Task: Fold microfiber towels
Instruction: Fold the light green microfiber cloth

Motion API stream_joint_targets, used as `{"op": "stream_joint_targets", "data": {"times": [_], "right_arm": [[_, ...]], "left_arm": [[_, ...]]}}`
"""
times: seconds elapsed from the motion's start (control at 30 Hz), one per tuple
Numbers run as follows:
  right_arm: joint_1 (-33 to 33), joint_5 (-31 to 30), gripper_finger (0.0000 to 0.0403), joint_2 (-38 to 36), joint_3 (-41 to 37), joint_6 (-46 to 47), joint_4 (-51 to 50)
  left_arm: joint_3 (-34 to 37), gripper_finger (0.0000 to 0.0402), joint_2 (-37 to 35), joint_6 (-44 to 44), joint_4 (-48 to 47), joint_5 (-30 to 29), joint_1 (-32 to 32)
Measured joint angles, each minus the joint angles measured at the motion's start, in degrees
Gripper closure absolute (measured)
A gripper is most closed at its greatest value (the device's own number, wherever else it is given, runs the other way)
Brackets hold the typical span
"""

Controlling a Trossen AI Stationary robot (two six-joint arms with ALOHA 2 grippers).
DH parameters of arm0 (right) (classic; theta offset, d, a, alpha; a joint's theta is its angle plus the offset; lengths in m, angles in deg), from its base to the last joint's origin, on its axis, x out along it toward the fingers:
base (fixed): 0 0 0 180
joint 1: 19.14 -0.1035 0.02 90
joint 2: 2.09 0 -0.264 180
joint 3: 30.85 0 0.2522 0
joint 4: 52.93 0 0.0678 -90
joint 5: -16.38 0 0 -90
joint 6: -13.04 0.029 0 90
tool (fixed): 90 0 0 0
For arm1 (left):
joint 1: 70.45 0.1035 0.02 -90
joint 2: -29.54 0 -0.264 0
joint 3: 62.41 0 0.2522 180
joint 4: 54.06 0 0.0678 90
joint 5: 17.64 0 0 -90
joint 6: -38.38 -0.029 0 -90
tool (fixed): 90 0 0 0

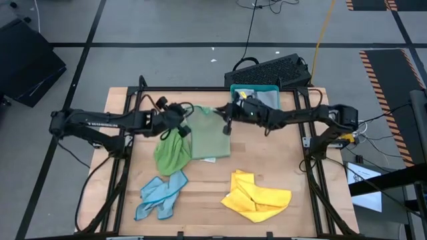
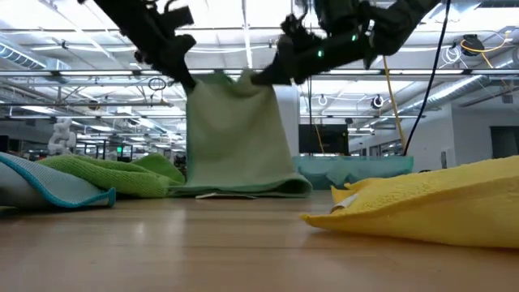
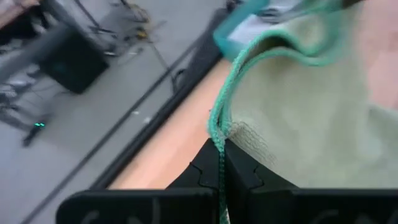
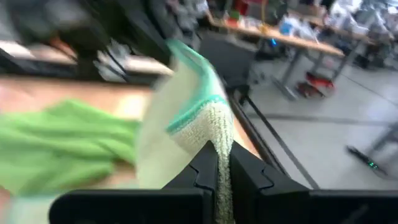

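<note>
- The left pincer (image 1: pixel 183 113) sits over the back-left part of the wooden worktop (image 1: pixel 207 183), its fingers (image 3: pixel 208 168) clenched on one upper corner of the soft pale green microfiber towel (image 1: pixel 208 133).
- Just below that pincer a crumpled bright green microfiber towel (image 1: pixel 171 152) lies heaped on the worktop, touching the pale towel's left edge.
- Nearer the front-left, a rumpled light blue microfiber towel (image 1: pixel 160 195) lies in a loose strip running from front-left to back-right.
- The pale green towel is lifted by its two upper corners; in the low view it hangs as an upright sheet (image 2: pixel 237 134), its top edge slack and wavy between the pincers, its long axis vertical and its bottom hem folded onto the worktop.
- The right pincer (image 1: pixel 227 115) is closed on the other upper corner, the pale cloth pinched between its fingers (image 4: pixel 205 165).
- Behind the right pincer, a rigid teal plastic tray (image 1: pixel 255 89) stands at the worktop's back edge.
- At the front-right, a crumpled yellow microfiber towel (image 1: pixel 257 197) lies flat, well apart from the hanging one.
</note>
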Motion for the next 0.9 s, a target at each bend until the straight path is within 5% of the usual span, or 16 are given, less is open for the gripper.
{"op": "stream_joint_targets", "data": {"times": [0.23, 0.5, 0.9], "right_arm": [[4.9, 10.7, 0.0387, 5.5, 0.0, 2.1, -1.2], [6.7, 10.5, 0.0387, 12.7, 0.0, 2.8, 7.9], [6.2, 10.5, 0.0349, 13.3, -0.1, 8.8, 4.9]], "left_arm": [[6.1, 0.0397, 0.0, -3.5, 8.3, 12.7, 4.4], [14.7, 0.0396, 0.0, -3.3, 18.5, 16.8, 9.1], [18.6, 0.0395, 0.0, -3.0, 24.1, 21.3, 8.6]]}}
